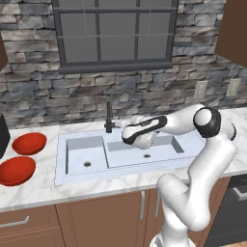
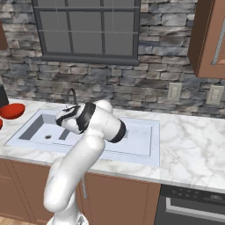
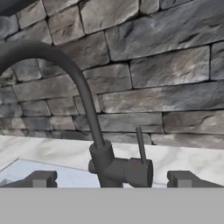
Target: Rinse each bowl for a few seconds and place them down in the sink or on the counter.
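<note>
Gripper (image 3: 112,179) jaws spread wide, empty, facing faucet (image 3: 94,131) base. Sink (image 1: 87,174) long axis runs along the counter (image 1: 43,185); both bowls (image 1: 29,144) left.

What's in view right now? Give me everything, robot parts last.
bowls: two, glossy red, on the counter left of the sink, one behind the other
sink: one, pale blue-grey, double basin, set in the counter
faucet: one, dark, behind the sink
counter: white marble-look, over brown cabinets
window: one, grey frame, stone wall
wall outlets: two, and
arm: white, over the sink
pincer: open, empty, facing the faucet
</note>
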You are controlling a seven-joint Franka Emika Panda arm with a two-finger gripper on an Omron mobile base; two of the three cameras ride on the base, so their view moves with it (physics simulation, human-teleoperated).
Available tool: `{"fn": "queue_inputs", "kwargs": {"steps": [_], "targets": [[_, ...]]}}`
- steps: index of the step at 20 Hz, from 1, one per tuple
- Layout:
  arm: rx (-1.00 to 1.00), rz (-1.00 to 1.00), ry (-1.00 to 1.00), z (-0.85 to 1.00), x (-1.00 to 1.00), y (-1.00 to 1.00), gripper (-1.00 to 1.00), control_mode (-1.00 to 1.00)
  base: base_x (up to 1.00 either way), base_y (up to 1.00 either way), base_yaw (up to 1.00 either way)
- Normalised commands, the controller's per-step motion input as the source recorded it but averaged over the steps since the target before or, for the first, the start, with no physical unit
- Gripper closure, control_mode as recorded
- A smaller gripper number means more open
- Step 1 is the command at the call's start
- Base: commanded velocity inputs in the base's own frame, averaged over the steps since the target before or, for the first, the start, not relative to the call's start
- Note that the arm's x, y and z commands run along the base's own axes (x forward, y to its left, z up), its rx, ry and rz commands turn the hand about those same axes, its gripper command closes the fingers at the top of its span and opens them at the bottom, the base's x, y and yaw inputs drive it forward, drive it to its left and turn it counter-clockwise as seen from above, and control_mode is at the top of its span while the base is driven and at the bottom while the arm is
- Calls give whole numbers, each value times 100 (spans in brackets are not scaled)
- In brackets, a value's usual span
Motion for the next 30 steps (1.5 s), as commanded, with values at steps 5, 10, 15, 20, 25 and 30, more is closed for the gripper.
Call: {"fn": "queue_inputs", "kwargs": {"steps": [5,10,15,20,25,30], "targets": [[0,5,0,-19,27,-20,-100,-100,0,0,0],[0,4,-2,-10,40,-10,-100,-100,0,0,0],[1,3,-5,0,41,-6,-100,-100,0,0,0],[1,2,-4,-1,36,-3,-100,-100,0,0,0],[0,1,-2,-11,34,0,-100,-100,0,0,0],[0,1,-2,-13,34,6,-100,-100,0,0,0]]}}
